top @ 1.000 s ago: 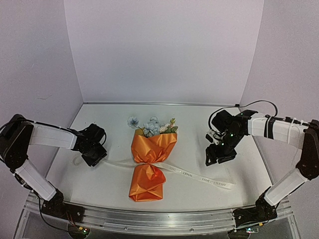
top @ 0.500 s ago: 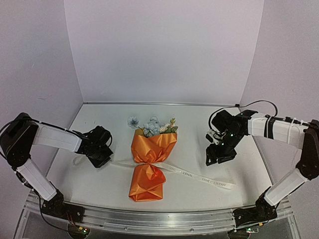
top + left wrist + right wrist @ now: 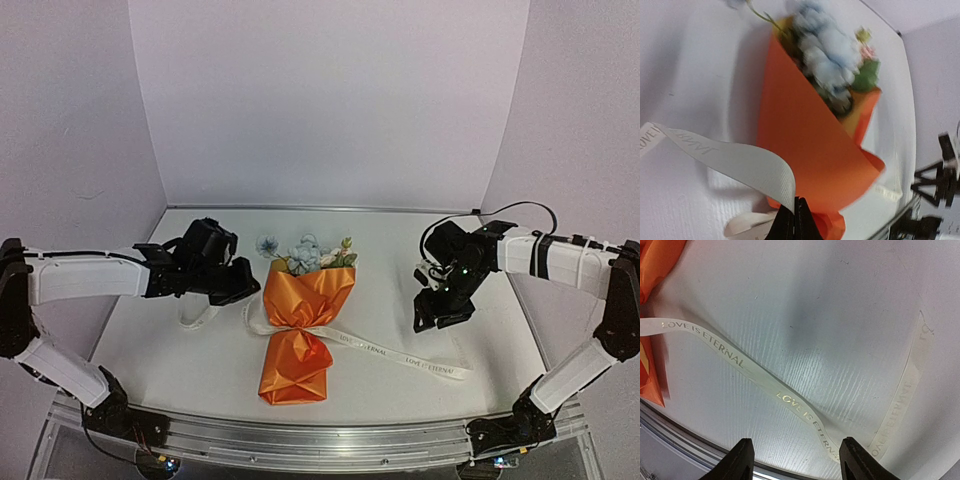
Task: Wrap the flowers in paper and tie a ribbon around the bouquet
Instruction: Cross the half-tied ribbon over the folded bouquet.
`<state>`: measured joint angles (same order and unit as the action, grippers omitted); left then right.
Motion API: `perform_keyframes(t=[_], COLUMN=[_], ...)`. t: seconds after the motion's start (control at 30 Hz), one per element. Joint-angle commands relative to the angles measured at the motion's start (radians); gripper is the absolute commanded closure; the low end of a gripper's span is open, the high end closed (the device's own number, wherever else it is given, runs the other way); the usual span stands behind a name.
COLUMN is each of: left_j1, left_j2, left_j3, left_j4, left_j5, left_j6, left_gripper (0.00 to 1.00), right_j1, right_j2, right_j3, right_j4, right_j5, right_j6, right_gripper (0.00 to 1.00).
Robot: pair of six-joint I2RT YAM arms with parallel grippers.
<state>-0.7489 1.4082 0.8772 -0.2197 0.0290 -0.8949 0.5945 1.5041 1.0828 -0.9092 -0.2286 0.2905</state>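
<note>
Left gripper (image 3: 247, 290) pinches the limp ribbon (image 3: 385, 351) beside the bouquet (image 3: 297, 330); right gripper (image 3: 437, 318) hangs wide. The ribbon is probably light and slippery, best grasped near its free end.

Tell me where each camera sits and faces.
Top external: above, behind the bases, looking down at the table; left gripper and right gripper show.
Left wrist: on left arm, facing the bouquet; its shut tips pinch the ribbon.
Right wrist: faces down at table; open fingers frame it.
Shared: ribbon and orange paper in all three.
</note>
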Motion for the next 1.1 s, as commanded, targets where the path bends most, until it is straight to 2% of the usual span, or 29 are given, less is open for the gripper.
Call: perform_keyframes(t=[0.0, 0.13, 0.27, 0.57, 0.73, 0.93, 1.0, 1.07], left_j1=[-0.152, -0.262, -0.314, -0.424, -0.436, -0.437, -0.437, -0.438], left_j2=[0.010, 0.085, 0.191, 0.357, 0.420, 0.436, 0.446, 0.460], left_j3=[0.062, 0.135, 0.225, 0.369, 0.394, 0.422, 0.435, 0.450], left_j4=[0.072, 0.070, 0.032, -0.088, -0.124, -0.133, -0.130, -0.136], left_j5=[0.116, 0.145, 0.197, 0.191, 0.155, 0.116, 0.124, 0.132], left_j6=[0.198, 0.332, 0.457, 0.654, 0.706, 0.731, 0.743, 0.751], left_gripper=[1.00, 1.00, 1.00, 1.00, 0.98, 0.89, 0.95, 0.97], right_j1=[0.005, 0.006, 0.005, 0.005, 0.006, 0.006, 0.006, 0.005], right_j2=[0.010, 0.017, 0.030, 0.045, 0.066, 0.112, 0.130, 0.150], right_j3=[0.032, 0.022, 0.011, -0.007, -0.007, 0.002, 0.004, 0.007], right_j4=[-0.008, -0.008, -0.004, 0.004, 0.008, 0.034, 0.046, 0.048], right_j5=[0.025, 0.029, 0.027, 0.023, 0.013, -0.030, -0.051, -0.058], right_j6=[0.031, 0.066, 0.099, 0.149, 0.142, 0.105, 0.091, 0.084], right_gripper=[0.40, 0.40, 0.40, 0.40, 0.39, 0.38, 0.38, 0.38])
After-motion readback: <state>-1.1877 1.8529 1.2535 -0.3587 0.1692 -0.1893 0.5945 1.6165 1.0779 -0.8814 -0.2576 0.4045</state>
